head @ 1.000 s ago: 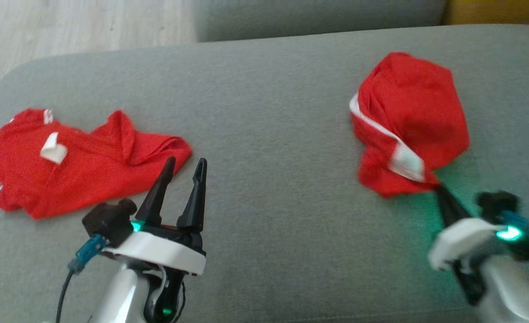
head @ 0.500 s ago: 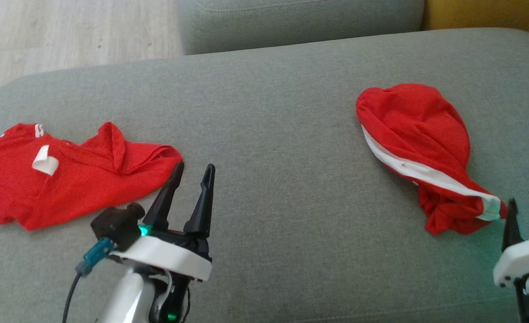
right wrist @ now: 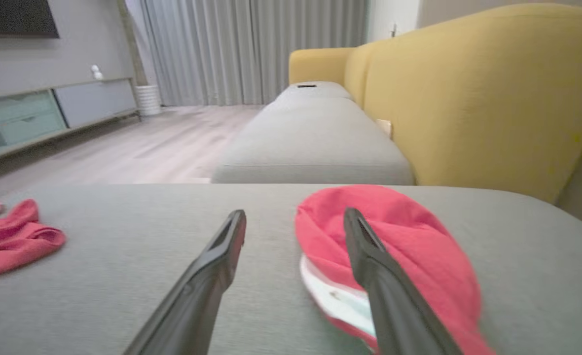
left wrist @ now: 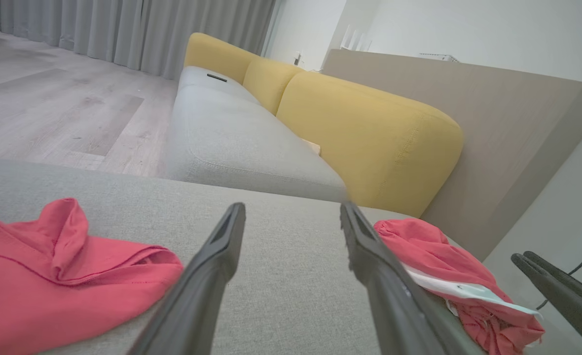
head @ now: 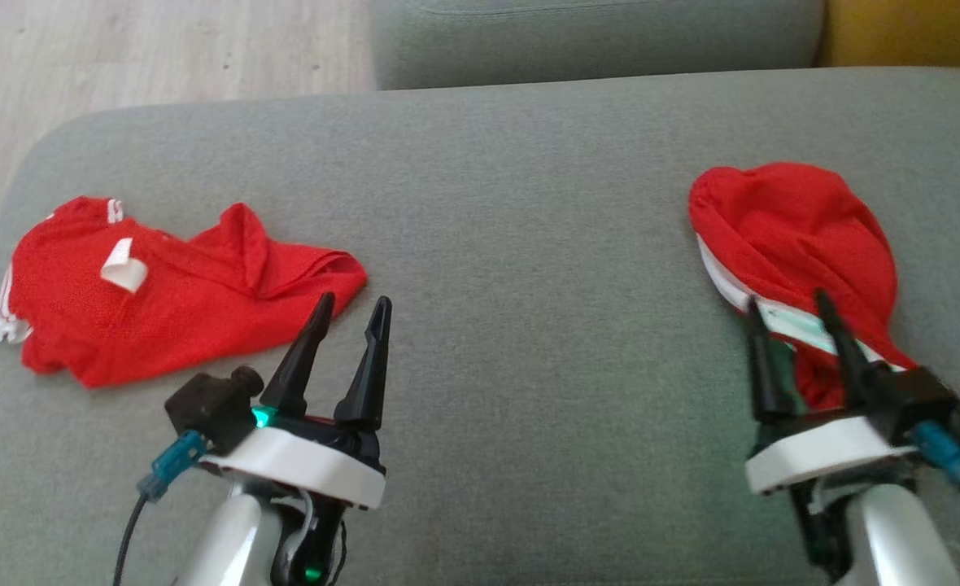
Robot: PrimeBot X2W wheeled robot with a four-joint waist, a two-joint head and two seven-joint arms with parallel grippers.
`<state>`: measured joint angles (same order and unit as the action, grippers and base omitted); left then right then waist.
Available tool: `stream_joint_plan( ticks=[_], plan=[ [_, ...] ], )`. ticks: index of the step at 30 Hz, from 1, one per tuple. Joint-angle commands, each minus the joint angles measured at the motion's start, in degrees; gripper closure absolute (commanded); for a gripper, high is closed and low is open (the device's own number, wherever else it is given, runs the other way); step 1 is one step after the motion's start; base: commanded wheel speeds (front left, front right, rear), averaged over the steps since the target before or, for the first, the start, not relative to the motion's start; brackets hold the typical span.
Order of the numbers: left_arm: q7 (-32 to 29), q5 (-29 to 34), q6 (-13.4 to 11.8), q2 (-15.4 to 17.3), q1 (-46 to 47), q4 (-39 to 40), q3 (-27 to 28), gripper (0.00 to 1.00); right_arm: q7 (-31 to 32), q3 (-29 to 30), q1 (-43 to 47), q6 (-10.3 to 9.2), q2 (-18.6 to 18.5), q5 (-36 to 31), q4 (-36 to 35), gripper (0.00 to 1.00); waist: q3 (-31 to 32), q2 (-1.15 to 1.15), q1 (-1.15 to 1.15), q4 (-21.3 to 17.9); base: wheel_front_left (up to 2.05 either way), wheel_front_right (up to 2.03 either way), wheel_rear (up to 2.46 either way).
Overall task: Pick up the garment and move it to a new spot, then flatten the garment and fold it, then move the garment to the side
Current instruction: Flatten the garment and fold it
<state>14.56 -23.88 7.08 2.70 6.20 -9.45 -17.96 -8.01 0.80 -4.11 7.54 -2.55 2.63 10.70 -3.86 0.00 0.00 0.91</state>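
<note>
Garment [head: 797, 236]: red fine-mesh knit with a white band, lying as a rounded, crumpled mound on the right of the grey woven cushion [head: 529, 244]. Second red garment [head: 171, 309]: flatter, creased, with a white tab, on the left. Right gripper [head: 787, 303]: dark tapered fingers spread, gripping nothing, tips over the mound's near edge. Left gripper [head: 354, 299]: fingers spread, empty. A second ago the right fingers pinched the garment's corner, drawing it to a point. They are now released.
</note>
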Motion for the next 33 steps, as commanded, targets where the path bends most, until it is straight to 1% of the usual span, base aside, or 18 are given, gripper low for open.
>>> stream_joint_plan(
  ticks=[1,5,10,16,20,22,26,30,33],
  plan=[
    [0.4,-0.4,0.2,0.2,2.4,2.0,1.6,0.00,-1.3,-2.2,-2.3,-0.05,-0.4,0.8,-1.8,0.00,0.0,0.00,0.00,0.4,0.00,0.00,0.00],
    [0.4,0.4,0.2,0.2,1.8,2.1,1.7,0.00,-4.2,-5.2,-2.3,-0.05,-0.3,3.3,0.0,0.00,-0.1,0.00,0.00,1.4,0.00,0.00,0.00],
    [0.4,1.4,0.1,0.2,0.8,2.5,2.6,0.00,-5.9,-6.0,-2.7,-0.05,-0.3,4.9,2.3,0.00,-0.1,0.00,0.00,2.1,0.00,0.00,0.00],
    [0.4,2.0,0.1,0.2,0.4,2.8,2.6,0.00,-6.6,-5.2,-3.8,-0.05,-0.3,4.3,4.0,0.00,-0.4,0.00,0.00,2.7,0.00,0.00,0.00],
    [0.4,2.0,0.1,0.2,1.2,2.9,1.7,0.00,-5.7,-3.2,-6.2,-0.05,-0.3,0.3,6.4,0.00,-1.7,0.00,0.00,3.7,0.00,0.00,0.00],
    [0.4,1.8,0.1,0.2,1.9,2.7,0.8,0.00,-3.1,-0.1,-9.7,-0.05,-0.4,-4.0,9.5,0.00,-3.0,0.00,0.00,4.8,0.00,0.00,0.00],
    [0.4,1.4,0.1,0.2,2.7,2.3,-0.3,0.00,1.0,5.0,-15.3,-0.05,-0.7,-8.7,15.2,0.00,-4.5,0.00,0.00,6.5,0.00,0.00,0.00],
    [0.4,1.0,0.0,0.2,3.5,2.1,-1.3,0.00,3.8,7.7,-20.1,-0.05,-1.7,-12.2,21.5,0.00,-5.8,0.00,0.00,8.1,0.00,0.00,0.00],
    [0.4,0.7,-0.1,0.2,4.0,2.0,-1.7,0.00,4.4,8.8,-23.1,-0.05,-2.9,-14.1,25.8,0.00,-6.6,0.00,0.00,9.0,0.00,0.00,0.00]
  ],
)
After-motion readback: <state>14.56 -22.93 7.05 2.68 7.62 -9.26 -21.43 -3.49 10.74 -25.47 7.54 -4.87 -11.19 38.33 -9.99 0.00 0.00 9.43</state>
